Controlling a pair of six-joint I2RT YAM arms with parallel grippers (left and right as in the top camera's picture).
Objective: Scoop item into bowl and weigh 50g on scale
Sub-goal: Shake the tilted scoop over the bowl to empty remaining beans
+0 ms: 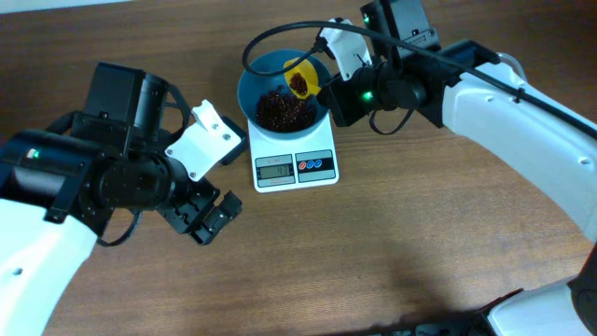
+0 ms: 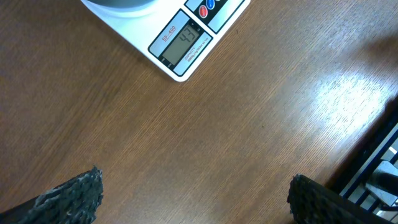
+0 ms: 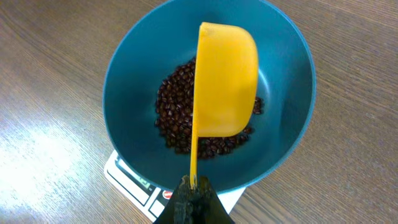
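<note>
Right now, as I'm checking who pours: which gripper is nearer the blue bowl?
Right. The right gripper holds the yellow scoop tipped over the blue bowl on the scale; the left gripper hangs open over the table beside the scale.

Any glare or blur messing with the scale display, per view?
Overhead: scale display small and soft, digits not reliably readable, no glare on it. Left wrist: display crisp and legible; lamp glare sits on the table to the right, clear of it; left gripper fingertips blurred. Right wrist: display mostly hidden under the bowl; yellow scoop and beans sharp, sheen on the wood at left.
</note>
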